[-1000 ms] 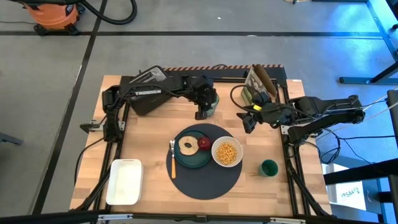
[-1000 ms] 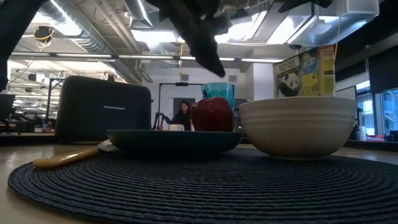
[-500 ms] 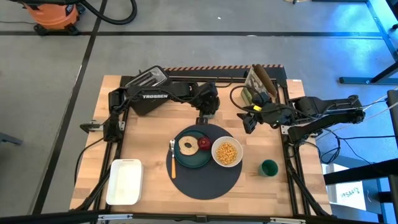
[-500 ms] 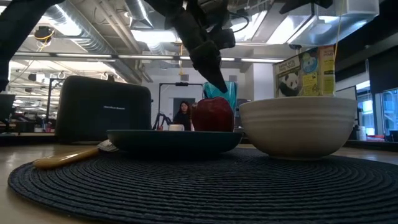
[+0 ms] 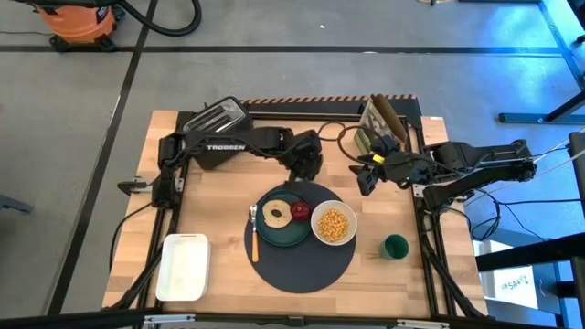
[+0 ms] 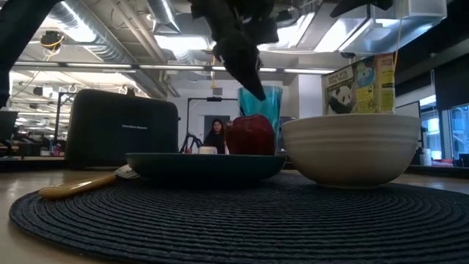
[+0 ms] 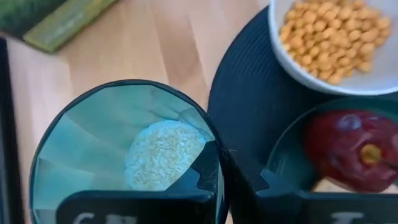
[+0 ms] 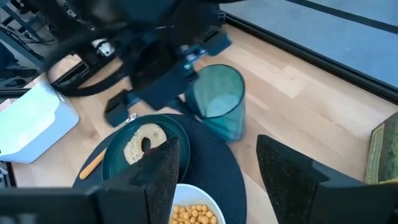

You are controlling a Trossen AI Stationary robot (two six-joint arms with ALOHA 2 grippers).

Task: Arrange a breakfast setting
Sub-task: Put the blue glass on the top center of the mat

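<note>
A large round dark mat (image 5: 306,265) lies on the wooden table. On it stand a dark teal plate (image 5: 279,235) with a bagel (image 5: 274,215) and a red apple (image 5: 301,210), and a white bowl (image 5: 334,225) of yellow cereal. A yellow-handled utensil (image 5: 253,236) lies left of the plate. My left gripper (image 5: 305,166) is shut on the translucent green tumbler (image 8: 217,99) at the mat's far edge. The tumbler also shows in the left wrist view (image 7: 124,149). My right gripper (image 5: 364,178) is open and empty, to the right of the tumbler. My left gripper holds the tumbler by its rim (image 7: 214,149), on the side nearest the mat. One finger (image 7: 199,180) is inside the tumbler and the other is outside. The fingers come from above, pointing down. The tumbler stays upright; the apple hides its base in the low view.
A small dark green cup (image 5: 394,246) stands right of the mat. A white rectangular tray (image 5: 183,267) lies at the near left. A black toaster (image 5: 215,119) and a cereal box (image 5: 375,123) stand at the far edge.
My left gripper has carried the tumbler toward the table's near edge, up to the mat's far edge. The tumbler has stayed upright and shows larger in the low view.
</note>
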